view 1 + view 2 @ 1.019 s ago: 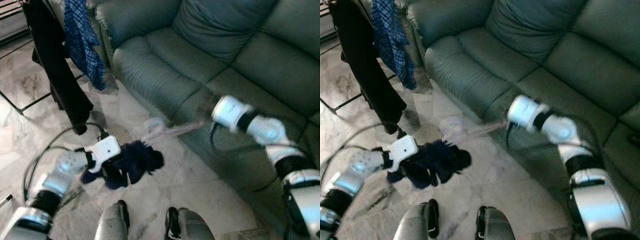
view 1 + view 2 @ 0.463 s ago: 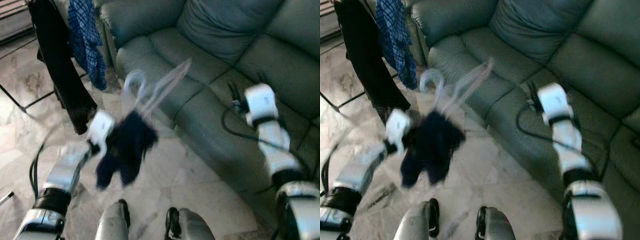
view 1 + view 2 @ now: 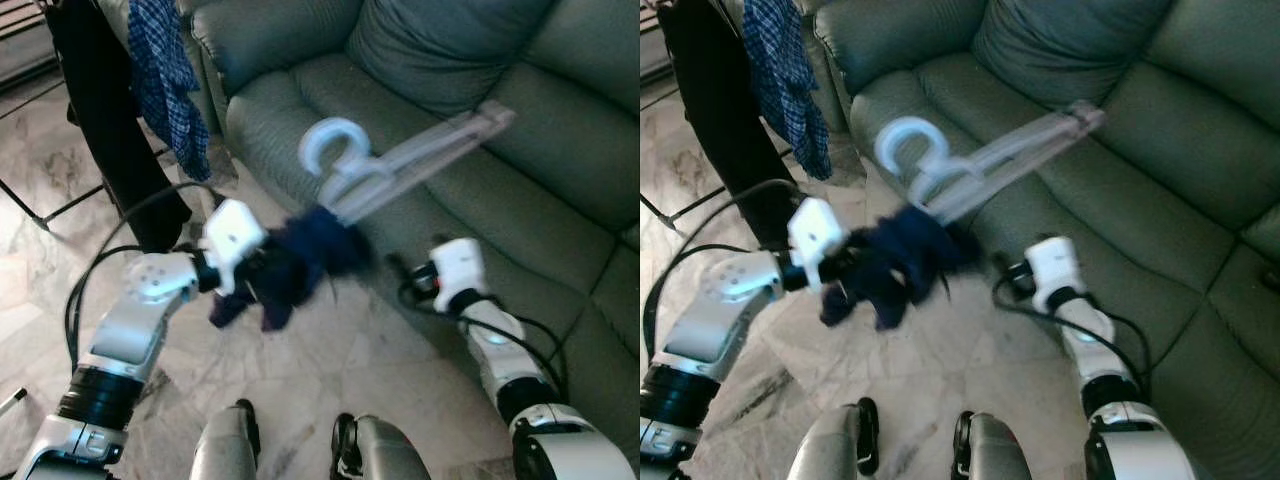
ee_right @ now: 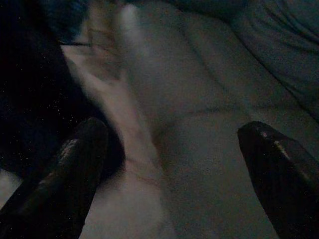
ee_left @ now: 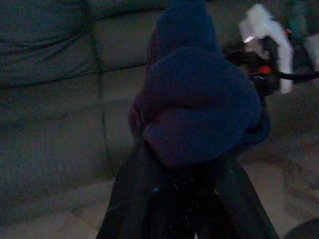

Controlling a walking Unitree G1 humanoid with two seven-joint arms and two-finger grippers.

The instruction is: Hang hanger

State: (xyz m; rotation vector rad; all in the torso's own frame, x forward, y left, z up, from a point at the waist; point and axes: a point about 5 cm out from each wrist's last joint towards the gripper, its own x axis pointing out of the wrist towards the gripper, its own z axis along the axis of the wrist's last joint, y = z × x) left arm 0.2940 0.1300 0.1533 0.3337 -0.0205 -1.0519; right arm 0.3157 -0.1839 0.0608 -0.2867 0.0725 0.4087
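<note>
1. I am gripping the hanger [image 3: 400, 165] and the dark blue garment [image 3: 290, 265] bunched on it with my left gripper [image 5: 187, 199]; its two black fingers are closing on the cloth, which is all I can see between them.
2. I am carrying the pale hanger in the air in front of the green sofa [image 3: 520, 120], its hook [image 3: 335, 145] pointing up and toward the clothes rack, its bar slanting out over the seat cushions.
3. I am keeping my right gripper [image 4: 174, 164] low beside the sofa's front, its fingers spread wide with nothing between them.
4. I am judging the task to be partway along: the hanger is picked up and lifted, but its hook is not yet on anything.
5. I am aiming, I think, for the rack at my left, where a black garment [image 3: 110, 130] and a blue checked shirt [image 3: 165, 80] are hanging; reaching it and hooking on are what is left.
</note>
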